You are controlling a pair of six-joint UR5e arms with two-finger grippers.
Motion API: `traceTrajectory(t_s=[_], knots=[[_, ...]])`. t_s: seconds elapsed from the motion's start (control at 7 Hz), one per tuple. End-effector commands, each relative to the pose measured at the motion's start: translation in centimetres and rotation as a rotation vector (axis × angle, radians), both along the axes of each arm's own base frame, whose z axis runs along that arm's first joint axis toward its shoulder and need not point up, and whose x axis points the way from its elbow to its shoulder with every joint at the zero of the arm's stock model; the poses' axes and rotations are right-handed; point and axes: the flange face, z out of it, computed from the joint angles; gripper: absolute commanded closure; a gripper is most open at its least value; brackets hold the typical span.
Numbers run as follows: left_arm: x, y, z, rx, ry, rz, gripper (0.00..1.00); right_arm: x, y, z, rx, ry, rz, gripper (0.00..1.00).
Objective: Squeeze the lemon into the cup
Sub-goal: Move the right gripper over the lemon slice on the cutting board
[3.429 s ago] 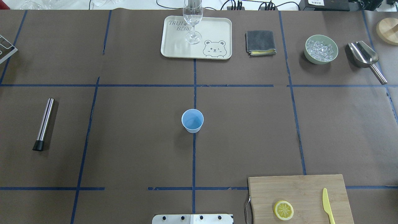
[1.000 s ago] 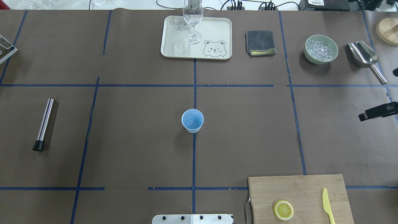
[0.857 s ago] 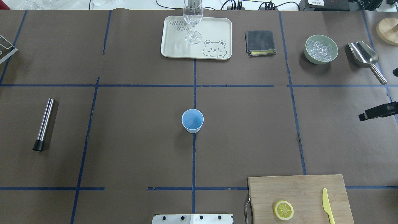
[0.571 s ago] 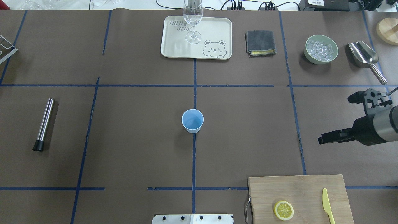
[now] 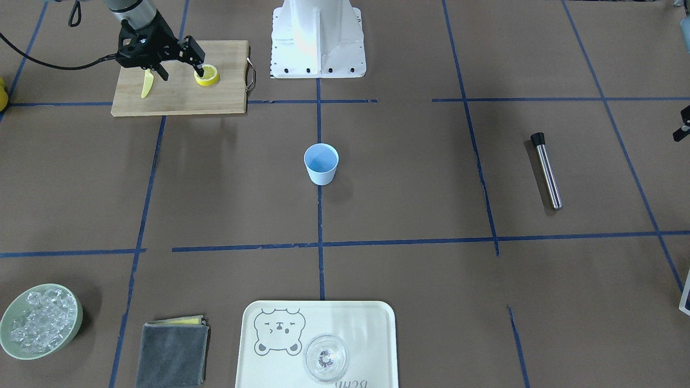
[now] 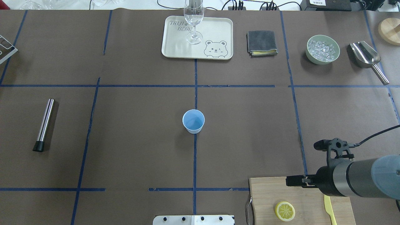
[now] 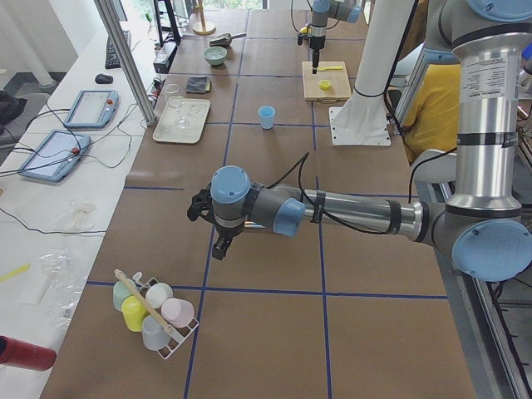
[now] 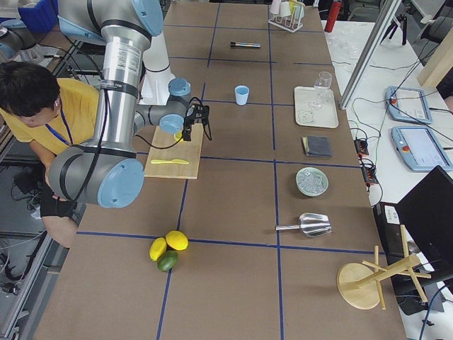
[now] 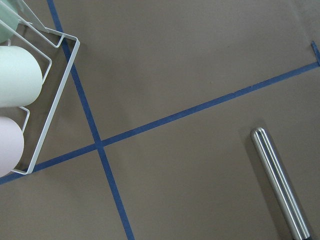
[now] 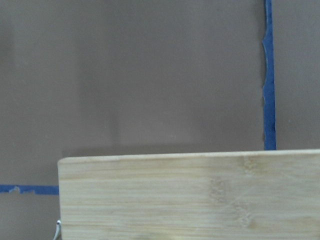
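Hovering by lemon (image 5: 209,76), right end effector (image 5: 180,73) spread wide, empty, w/ tip over rind, left end effector (image 7: 221,248) also empty, can't tell if open.

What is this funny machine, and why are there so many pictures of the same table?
It is a robot with two metal arms, each ending in a two-finger pincer called a gripper. Cameras watch from all around: one from above, one from the front, one at each end of the table, and a tiny one on each wrist. The right gripper is open and empty, above a wooden cutting board where a lemon slice and a yellow knife lie. A blue cup stands in the middle of the table. Farther off are a glass on a bear tray and a bowl of ice. The left arm hangs over the other end; its gripper is empty too, but I cannot tell whether it is open.
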Motion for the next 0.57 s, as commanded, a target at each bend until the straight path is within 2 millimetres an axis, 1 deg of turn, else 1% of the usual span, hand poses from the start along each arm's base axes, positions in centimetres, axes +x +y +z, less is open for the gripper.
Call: traceTrajectory(t_s=[0.0,0.14,0.29,0.43], knots=[[0.0,0.0,-0.1,0.004,-0.004,-0.002,0.00,-2.2,4.4,0.5,-0.002,0.021,-0.011,0.00],[0.0,0.0,-0.1,0.005,-0.005,-0.001,0.00,-2.3,4.5,0.5,0.005,0.023,-0.002,0.00],[-0.1,0.1,-0.3,0.005,0.001,-0.001,0.00,-2.8,4.7,1.0,0.007,0.062,-0.006,0.00],[-0.1,0.1,-0.3,0.006,0.002,-0.001,0.00,-3.2,4.8,0.9,0.007,0.070,-0.012,0.00]])
